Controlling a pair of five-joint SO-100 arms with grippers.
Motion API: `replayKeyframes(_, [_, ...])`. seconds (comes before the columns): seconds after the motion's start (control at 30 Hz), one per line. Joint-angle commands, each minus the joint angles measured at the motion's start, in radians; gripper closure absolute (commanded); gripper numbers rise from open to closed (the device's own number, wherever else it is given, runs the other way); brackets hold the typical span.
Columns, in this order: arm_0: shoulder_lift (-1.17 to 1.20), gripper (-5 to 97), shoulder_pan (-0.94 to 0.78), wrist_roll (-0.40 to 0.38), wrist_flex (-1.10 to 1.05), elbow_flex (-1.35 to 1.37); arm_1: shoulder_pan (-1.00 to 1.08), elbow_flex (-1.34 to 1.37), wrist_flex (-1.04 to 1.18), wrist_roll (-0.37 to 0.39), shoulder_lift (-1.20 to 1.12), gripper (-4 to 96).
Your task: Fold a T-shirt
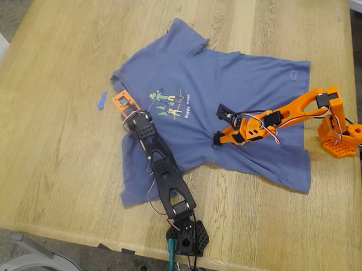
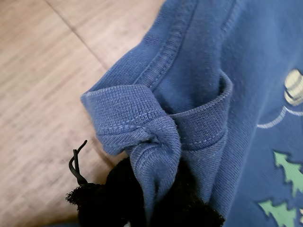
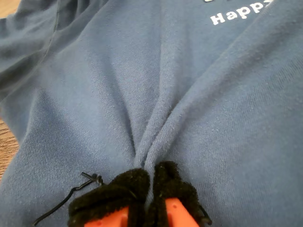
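folding is judged to be at its gripping step: the t-shirt (image 1: pixel 232 108) lies spread, somewhat rumpled, on the wooden table (image 1: pixel 56 165), chest print up, and is held at two places. my first gripper (image 2: pixel 156 198), on the black arm, is seen pinching the ribbed collar, a bunched fold of it caught between the padded fingers (image 2: pixel 104 201). my second gripper (image 3: pixel 149 189), on the orange arm, has its dark pads (image 3: pixel 118 187) pressed together on a raised pleat of cloth below the print. a small blue tape scrap (image 1: pixel 101 100) lies on the wood just beside the shirt, toward the exterior view's left. the next move is judged to call for both pinches being lifted together and carried across so one half is laid over the other, without either slipping. no container is shown anywhere.
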Motion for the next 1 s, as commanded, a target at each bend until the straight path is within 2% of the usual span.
replayKeyframes(0.0, [0.201, 92, 0.057, 0.002, 0.006, -0.041, 0.029, 0.031, 0.011, -0.009, 0.04, 91.2])
replayKeyframes(0.37, [0.331, 92, 0.123, 0.006, 0.066, -0.04, 0.152, -0.031, 0.032, -0.069, 0.133, 91.2])
replayKeyframes(0.97, [0.488, 92, 0.225, 0.009, 0.141, -0.038, 0.189, -0.434, 0.325, -0.091, 0.181, 91.2])
